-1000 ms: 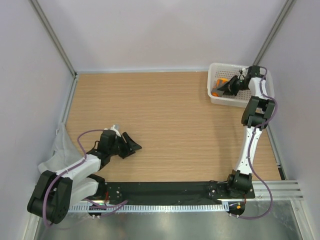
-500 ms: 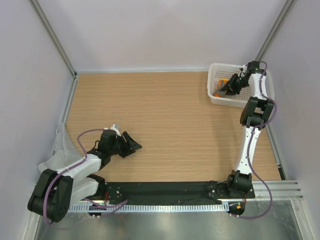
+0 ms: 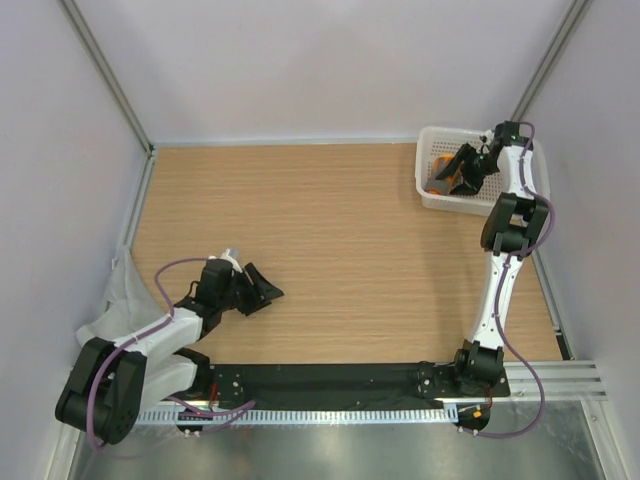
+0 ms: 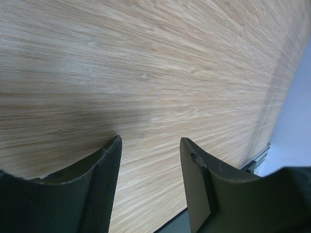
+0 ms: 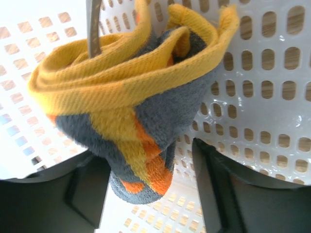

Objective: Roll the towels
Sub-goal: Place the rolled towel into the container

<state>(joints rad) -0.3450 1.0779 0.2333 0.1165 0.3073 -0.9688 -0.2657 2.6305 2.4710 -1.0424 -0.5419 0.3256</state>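
Observation:
A rolled towel in orange, grey and a yellow edge lies inside the white perforated basket. My right gripper stands open around the roll's lower end, with a gap showing at its right finger. From above, the orange towel sits at the basket's left end, with the right gripper just beside it. The light-grey towel lies crumpled at the table's left edge, beside the left arm. My left gripper rests open and empty low over the wood.
The basket stands in the far right corner against the frame. A black base rail runs along the near edge. Walls and metal posts close in the left, back and right sides.
The right gripper has opened around the rolled orange towel in the basket. The left arm has not moved.

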